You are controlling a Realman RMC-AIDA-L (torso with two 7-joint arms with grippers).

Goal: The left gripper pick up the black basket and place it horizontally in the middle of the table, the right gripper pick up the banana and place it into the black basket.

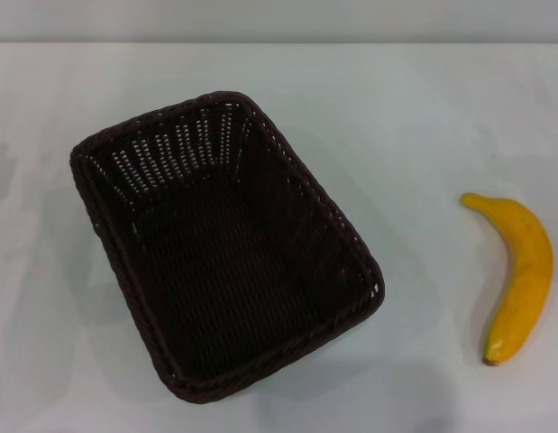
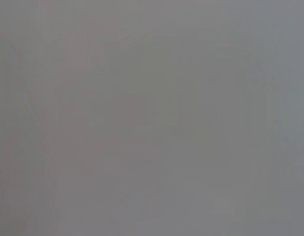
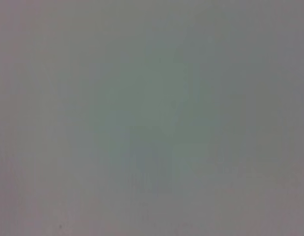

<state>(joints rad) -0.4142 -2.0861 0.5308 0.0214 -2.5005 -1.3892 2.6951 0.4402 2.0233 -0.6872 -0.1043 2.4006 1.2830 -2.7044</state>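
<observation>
The large rectangular woven basket, very dark brown-black with a braided rim (image 1: 226, 248), sits left of the middle of the plain white tabletop (image 1: 414, 117). It stands upright on its base, open side up and empty, but it is skewed: its long axis runs diagonally from the far-left toward the near-right, so I judge it is not yet laid horizontally as the task asks. The single curved yellow banana with a greenish-brown stem tip (image 1: 520, 271) lies flat near the right edge, well apart from the basket, with its stem end pointing toward the near edge. Laid out this way, each item is on the side of the arm meant to take it.

I see neither the left gripper nor the right gripper from the head camera, and both wrist cameras give me only a featureless grey field. So I cannot tell whether either set of jaws is released or clenched. Nothing is being grasped on the table. I judge the work has not begun; the basket comes first.
</observation>
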